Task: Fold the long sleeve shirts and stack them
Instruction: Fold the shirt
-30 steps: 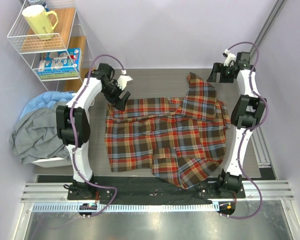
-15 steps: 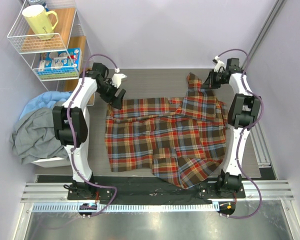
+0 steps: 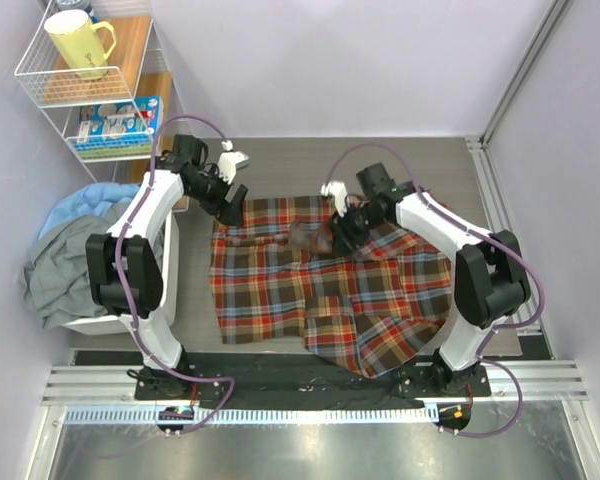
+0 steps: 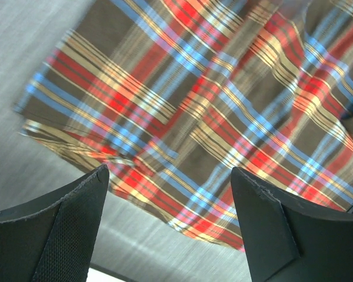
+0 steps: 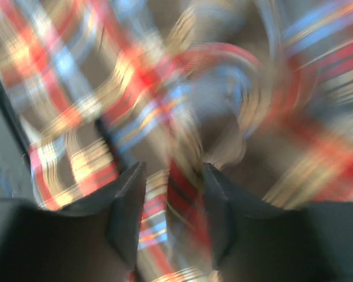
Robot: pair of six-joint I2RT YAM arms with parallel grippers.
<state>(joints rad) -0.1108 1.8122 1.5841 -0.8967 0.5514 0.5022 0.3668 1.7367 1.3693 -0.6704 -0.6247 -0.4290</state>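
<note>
Just beyond the two arm bases, spread over the grey table (image 3: 300, 165): one large soft flannel shirt in red, dark brown, blue and yellow tartan plaid (image 3: 280, 285). Mostly flat, with its near right part folded over itself and reaching the table's near edge.

Over the shirt's far middle: the right gripper (image 3: 338, 228), fingers half open and still opening, a bunched fold of the plaid between them. Badly blurred in the right wrist view, with plaid filling everything past the fingers.

Over the shirt's far left corner: the left gripper (image 3: 232, 203), jaws spread wide, nothing between them, only the shirt's rumpled edge and bare table below in the left wrist view.

Left of the shirt: one heap of grey and light blue cloth (image 3: 75, 255).

Beyond the shirt's far left corner: one white wire shelf (image 3: 25, 72), carrying one pale yellow mug (image 3: 78, 42) above and one blue printed box (image 3: 115, 122) below.

Counted in all: two grippers, one plaid shirt, one mug.
</note>
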